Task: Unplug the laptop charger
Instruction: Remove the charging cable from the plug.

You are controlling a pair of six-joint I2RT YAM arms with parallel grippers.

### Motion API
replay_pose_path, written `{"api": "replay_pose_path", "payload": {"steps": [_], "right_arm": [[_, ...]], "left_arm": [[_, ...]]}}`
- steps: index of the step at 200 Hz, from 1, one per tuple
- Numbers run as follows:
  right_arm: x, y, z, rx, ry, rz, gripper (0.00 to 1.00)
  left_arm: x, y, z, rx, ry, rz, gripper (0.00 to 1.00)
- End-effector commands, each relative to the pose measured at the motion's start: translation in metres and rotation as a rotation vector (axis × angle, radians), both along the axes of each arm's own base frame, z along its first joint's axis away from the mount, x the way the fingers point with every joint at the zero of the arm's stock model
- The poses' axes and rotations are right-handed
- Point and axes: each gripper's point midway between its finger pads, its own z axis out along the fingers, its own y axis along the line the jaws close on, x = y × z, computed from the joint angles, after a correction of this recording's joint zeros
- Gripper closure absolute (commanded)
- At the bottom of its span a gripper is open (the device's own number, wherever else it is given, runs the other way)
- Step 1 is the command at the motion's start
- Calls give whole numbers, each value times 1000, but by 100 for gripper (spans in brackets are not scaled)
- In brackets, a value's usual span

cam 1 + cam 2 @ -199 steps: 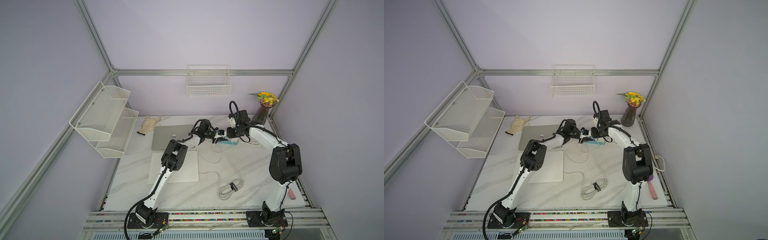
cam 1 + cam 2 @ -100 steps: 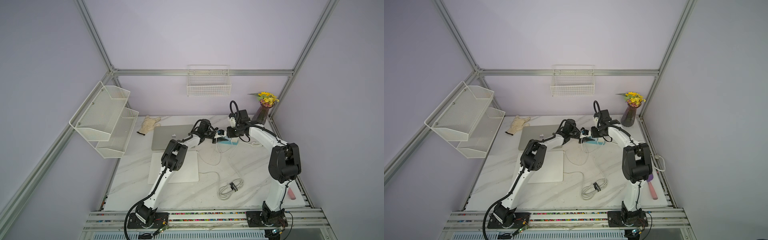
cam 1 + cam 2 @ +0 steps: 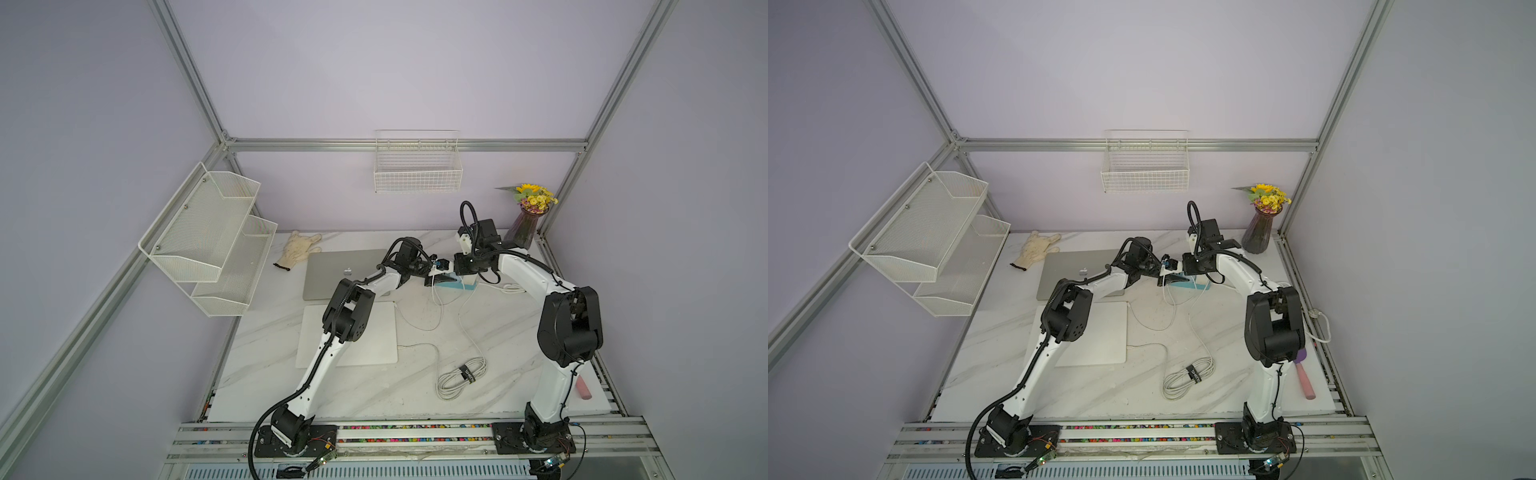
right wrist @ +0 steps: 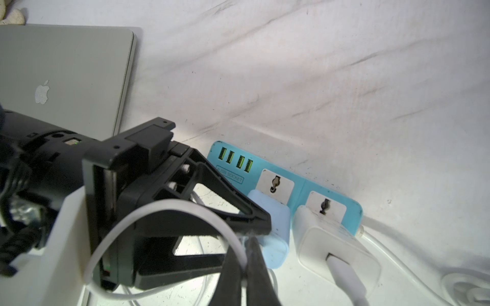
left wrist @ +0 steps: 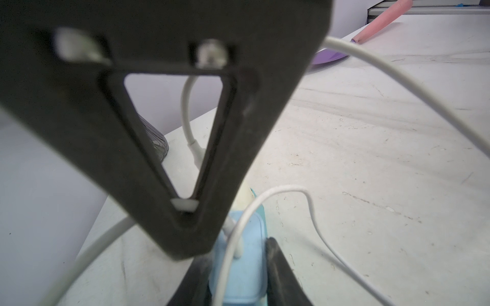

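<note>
Charger (image 4: 273, 233) gripped, not yet out of power strip (image 4: 302, 185).
It sits plugged in at the rear of the worktop (image 4: 318, 79). Left claw (image 5: 236, 273) is clamped across its sides, evidently to draw it out. Right claw (image 4: 248, 243) is closed beside its cable end; whether it pinches anything cannot be told.

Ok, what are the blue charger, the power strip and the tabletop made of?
Blue charger: likely matte plastic, soft rounded moulded edges. Power strip: smooth teal plastic, slight sheen along its edge. Tabletop: marble-look, grey veins; real stone or laminate unclear.
</note>
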Motion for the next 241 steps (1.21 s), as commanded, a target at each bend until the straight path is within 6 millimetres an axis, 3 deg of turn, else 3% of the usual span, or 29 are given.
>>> {"api": "replay_pose_path", "payload": {"steps": [1,61,178,241], "right_arm": [[10,8,58,52,-146,13,100],[11,6,74,53,-186,6,100],[11,3,86,55,-220,-9,100],[10,4,105,70,-249,-13,100]], "left_arm": [[-11,-8,-9,18,7,-36,96],[-14,-10,-13,36,-5,-39,97],[-20,-10,-20,58,-45,-40,100],[-18,-11,-21,63,-51,-29,100]]}}
